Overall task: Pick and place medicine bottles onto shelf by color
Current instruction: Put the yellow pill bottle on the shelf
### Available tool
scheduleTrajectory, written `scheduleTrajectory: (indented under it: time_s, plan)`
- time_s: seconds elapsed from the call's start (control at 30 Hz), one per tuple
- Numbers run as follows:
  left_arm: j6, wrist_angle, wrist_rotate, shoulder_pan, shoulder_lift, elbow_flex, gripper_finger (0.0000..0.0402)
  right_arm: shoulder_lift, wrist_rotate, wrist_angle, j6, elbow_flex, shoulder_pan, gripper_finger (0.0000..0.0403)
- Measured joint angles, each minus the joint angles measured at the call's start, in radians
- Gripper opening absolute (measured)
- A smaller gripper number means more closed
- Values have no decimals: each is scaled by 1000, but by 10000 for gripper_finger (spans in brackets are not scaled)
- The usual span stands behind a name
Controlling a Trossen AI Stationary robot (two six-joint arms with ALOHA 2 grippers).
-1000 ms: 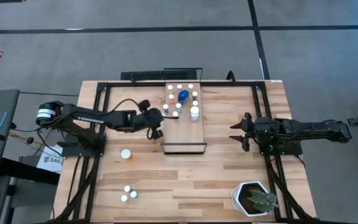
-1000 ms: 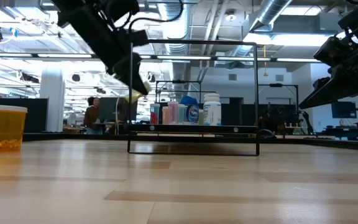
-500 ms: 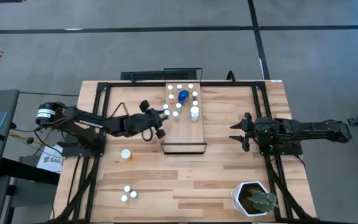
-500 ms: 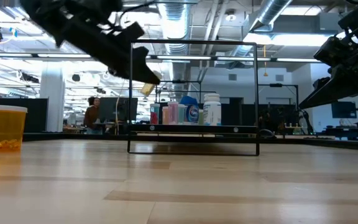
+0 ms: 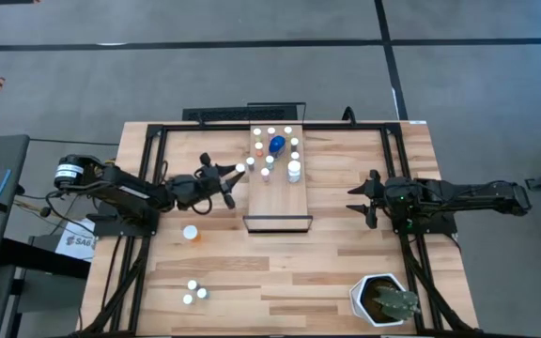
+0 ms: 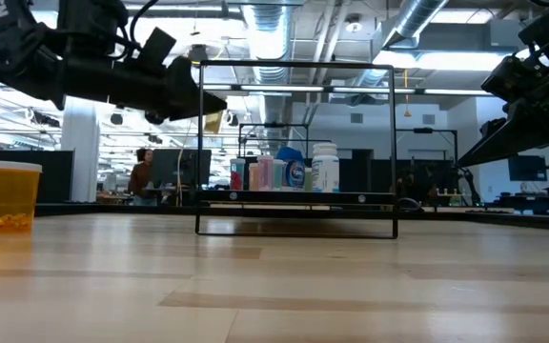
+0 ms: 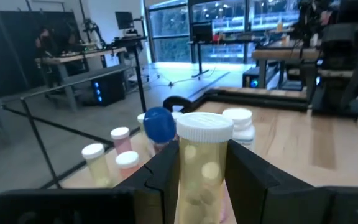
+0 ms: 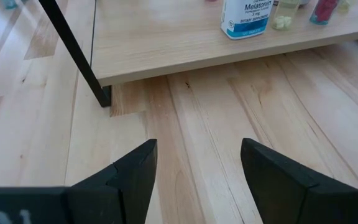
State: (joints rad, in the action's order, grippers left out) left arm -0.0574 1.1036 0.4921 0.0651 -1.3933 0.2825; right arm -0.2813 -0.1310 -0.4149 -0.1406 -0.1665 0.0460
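Swung back off the shelf's (image 5: 278,178) left edge: left gripper (image 5: 234,173) pinching upright yellowish bottle (image 7: 201,163), cap up. Right gripper (image 5: 357,200) spread, well clear rightward.

The shelf (image 5: 277,180) sits at table centre, bottles (image 5: 272,148) clustered at its twelve o'clock end. At its nine o'clock, the left gripper (image 5: 236,173) holds a bottle (image 7: 202,163). At three, the right gripper (image 5: 358,200). At seven, loose bottles (image 5: 193,291). At five, a plant pot (image 5: 380,300).
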Motion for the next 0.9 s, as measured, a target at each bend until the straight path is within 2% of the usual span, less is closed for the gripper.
scheduleTrajectory:
  time_s: [0.2,0.43,0.63,0.9]
  plan:
    - [2,113,-42,9,-60,0,94,0,0,0,0,0,0,255]
    - [2,452,-42,9,-303,0,94,0,0,0,0,0,0,255]
    - [71,461,-68,39,-410,24,94,0,0,0,0,0,0,255]
    - [106,462,-130,66,-463,67,94,0,0,0,0,0,0,255]
